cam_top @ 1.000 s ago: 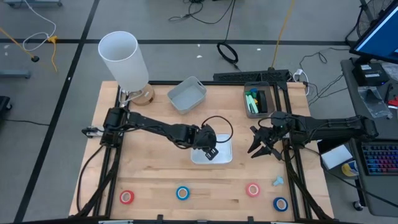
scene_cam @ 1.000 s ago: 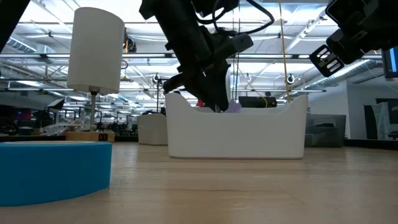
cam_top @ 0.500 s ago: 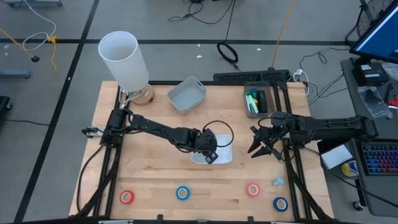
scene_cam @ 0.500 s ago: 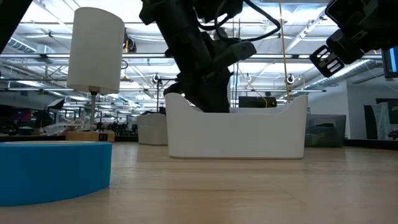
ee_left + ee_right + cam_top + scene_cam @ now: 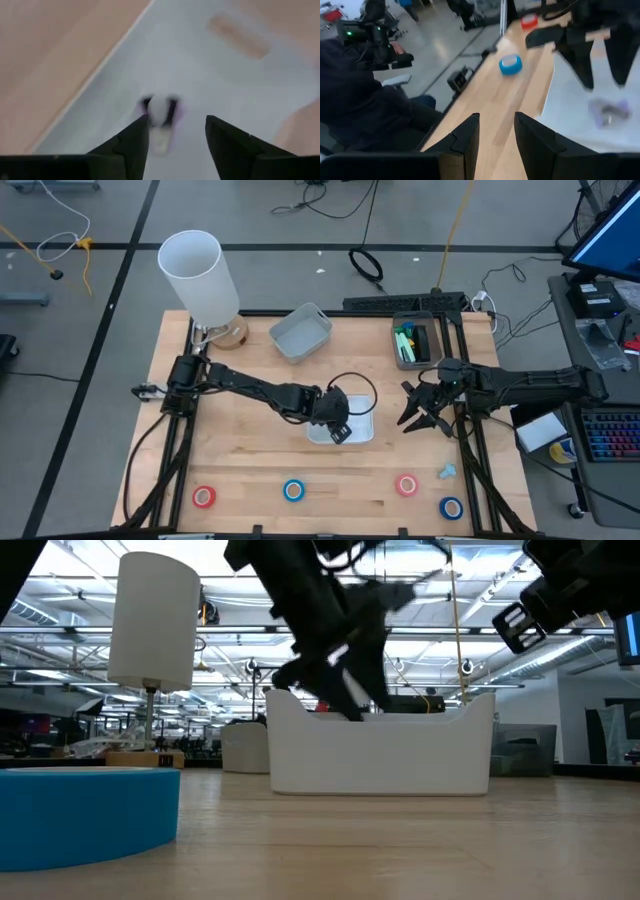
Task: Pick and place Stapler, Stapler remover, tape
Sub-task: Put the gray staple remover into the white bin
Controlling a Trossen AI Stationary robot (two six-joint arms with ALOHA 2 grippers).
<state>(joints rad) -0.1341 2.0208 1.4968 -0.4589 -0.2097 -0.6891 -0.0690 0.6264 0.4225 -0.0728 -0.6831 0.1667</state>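
Over the shallow white plastic tray mid-table, the left gripper stands spread, a small purple-and-white object, probably the staple remover, lying loose beneath it, so the drop looks done and next comes a tape roll at the front edge.

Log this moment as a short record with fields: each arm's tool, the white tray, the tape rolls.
left tool: open, over the white tray
right tool: waiting above the table's right side, fingers apart, holding nothing
white tray: at table centre; a small purplish-white item lies in it, below the left tool
tape rolls: four along the near edge, none in the tray; red tape, blue tape, second red tape, second blue tape
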